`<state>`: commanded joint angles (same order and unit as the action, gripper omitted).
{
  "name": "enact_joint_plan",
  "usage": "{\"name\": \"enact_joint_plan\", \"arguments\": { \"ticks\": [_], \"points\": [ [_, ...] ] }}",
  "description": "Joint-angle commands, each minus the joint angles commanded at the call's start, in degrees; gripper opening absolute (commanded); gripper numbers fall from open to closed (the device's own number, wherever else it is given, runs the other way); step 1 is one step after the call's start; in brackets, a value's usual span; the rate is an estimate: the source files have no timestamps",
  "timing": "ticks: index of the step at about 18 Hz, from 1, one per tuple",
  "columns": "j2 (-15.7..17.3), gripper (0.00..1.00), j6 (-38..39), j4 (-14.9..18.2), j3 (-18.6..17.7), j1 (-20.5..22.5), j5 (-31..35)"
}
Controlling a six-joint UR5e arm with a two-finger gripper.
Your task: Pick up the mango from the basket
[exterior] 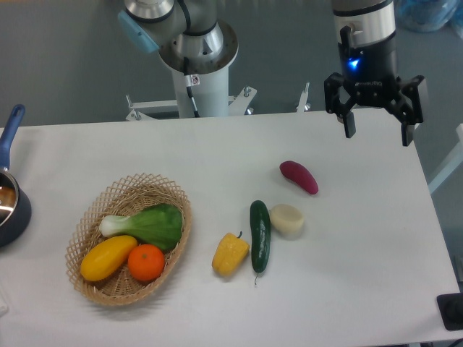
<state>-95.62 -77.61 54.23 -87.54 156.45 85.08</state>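
Yellow and smooth, the mango lies low in the basket, at the front, so it cannot roll away. An orange touches it, and a leafy green vegetable sits just behind (both could get bumped). High up, well away from the basket, the claw hangs with its fingers wide apart, holding nothing. A yellow pepper and cucumber lie on the table between.

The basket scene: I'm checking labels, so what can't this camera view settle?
- Pot: cut off by the left edge; contents unclear.
- Mango: underside hidden by the basket; contact with the orange unclear.
- Gripper: height above the table unclear.
- Black object: cut off at right.
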Motion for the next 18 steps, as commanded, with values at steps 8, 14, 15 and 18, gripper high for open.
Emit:
{"name": "enact_joint_plan", "arguments": {
  "ticks": [8,14,15,18],
  "points": [
    [-0.3,1.0,2.4,0.0,0.4,-0.1,-0.1],
    [-0.3,1.0,2.5,0.0,-0.3,-0.3,-0.3],
    [-0.3,1.0,3.0,0.0,-0.4,-0.4,-0.4],
    [0.0,1.0,6.5,-0.1,-1.3,-1.6,-1.8]
  ]
}}
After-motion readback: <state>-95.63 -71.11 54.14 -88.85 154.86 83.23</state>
